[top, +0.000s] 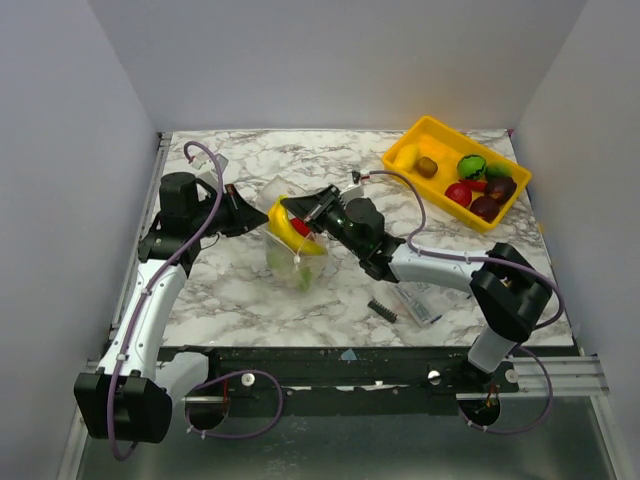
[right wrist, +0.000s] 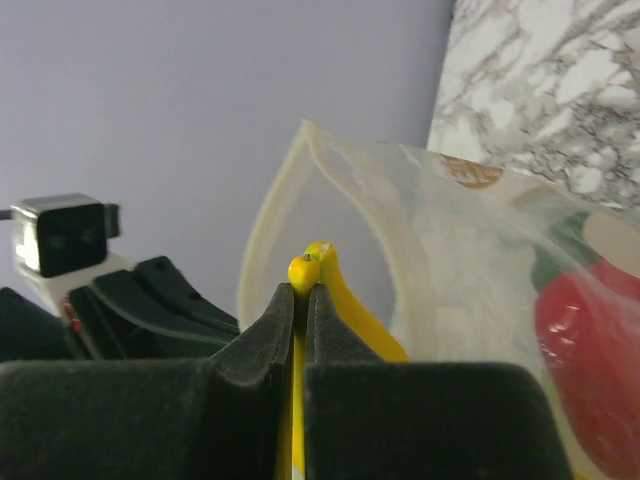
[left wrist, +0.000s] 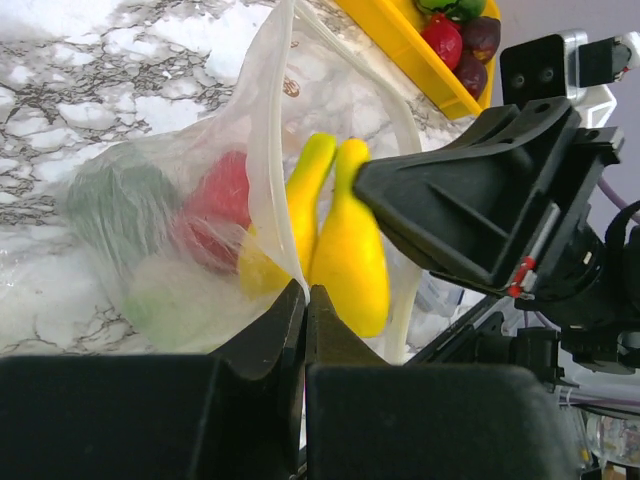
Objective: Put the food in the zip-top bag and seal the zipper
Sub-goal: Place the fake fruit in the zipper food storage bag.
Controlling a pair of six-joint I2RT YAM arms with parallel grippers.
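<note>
The zip-top bag hangs above the table's middle with its mouth held up. My left gripper is shut on the bag's mouth edge, pinching the thin plastic. Inside the bag lie a red piece and green balls. A yellow banana hangs at the bag's open mouth, and my right gripper is shut on its stem tip. The zipper curves open around the banana. From above, the right gripper sits just right of the left gripper.
A yellow tray at the back right holds a brown kiwi, a green ball and red and dark purple pieces. A small black ridged piece and a flat clear packet lie near the front edge.
</note>
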